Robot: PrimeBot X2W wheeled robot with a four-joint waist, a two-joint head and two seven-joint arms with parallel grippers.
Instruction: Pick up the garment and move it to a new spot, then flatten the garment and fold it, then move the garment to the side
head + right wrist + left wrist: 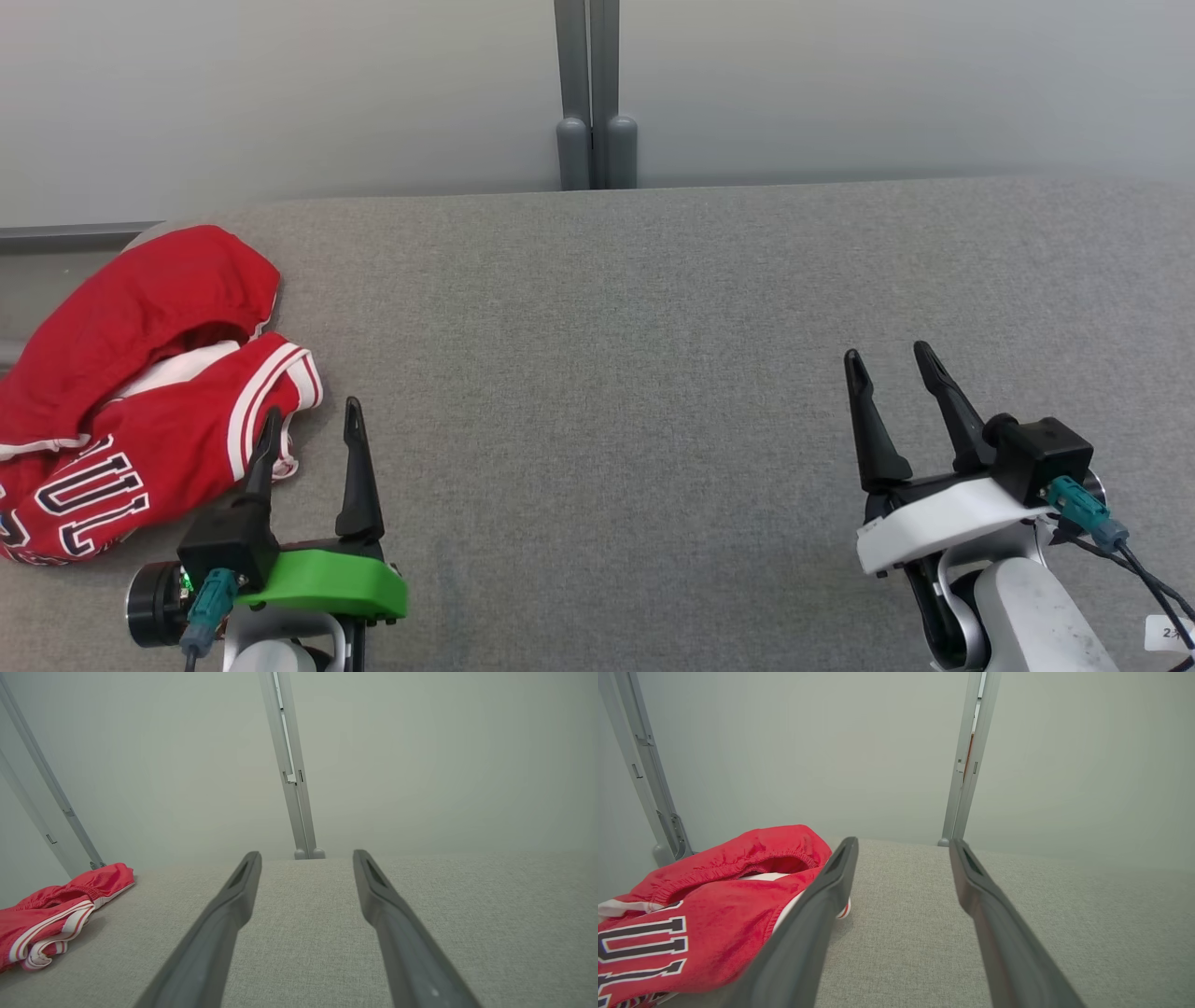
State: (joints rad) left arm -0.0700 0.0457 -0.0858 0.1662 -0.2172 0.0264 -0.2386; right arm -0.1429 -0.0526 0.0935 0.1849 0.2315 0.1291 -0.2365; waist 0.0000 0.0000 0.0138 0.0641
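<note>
Lying crumpled, the red garment [131, 392] shows white trim and lettering.

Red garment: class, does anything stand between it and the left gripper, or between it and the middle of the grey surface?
Nothing visible does. The open left gripper sits right at the near edge of the red garment. From there across to the open right gripper, the grey surface carries no other object.

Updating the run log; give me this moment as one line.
phase: pre-pickup | garment: crumpled, robot's left | left end effector: open, beside garment | right end effector: open, empty
</note>
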